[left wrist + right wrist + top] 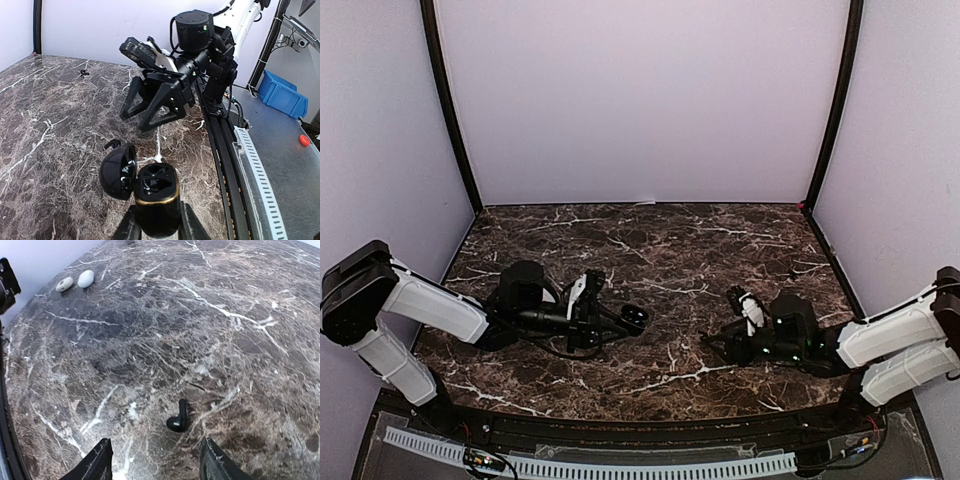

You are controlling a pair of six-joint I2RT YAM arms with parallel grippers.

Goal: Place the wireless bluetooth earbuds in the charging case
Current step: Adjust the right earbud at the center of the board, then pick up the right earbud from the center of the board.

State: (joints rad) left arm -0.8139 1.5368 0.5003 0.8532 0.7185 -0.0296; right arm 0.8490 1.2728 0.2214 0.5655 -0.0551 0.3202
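A black charging case (156,192) with a gold band sits upright with my left gripper (159,215) shut on it, its lid (117,171) hinged open to the left. Its sockets look dark, so I cannot tell what is in them. In the top view the case (633,318) is left of centre. One black earbud (178,418) lies on the marble just ahead of my right gripper (156,442), between its open fingers and untouched. The same earbud (112,144) shows just behind the open lid. My right gripper (139,119) faces the case from the right.
Another small black piece (84,73) lies farther back on the marble table (670,240). Two white oval pebble-like things (75,281) sit far off in the right wrist view. Beyond the table's near edge are a blue bin (282,95) and a perforated rail (250,165).
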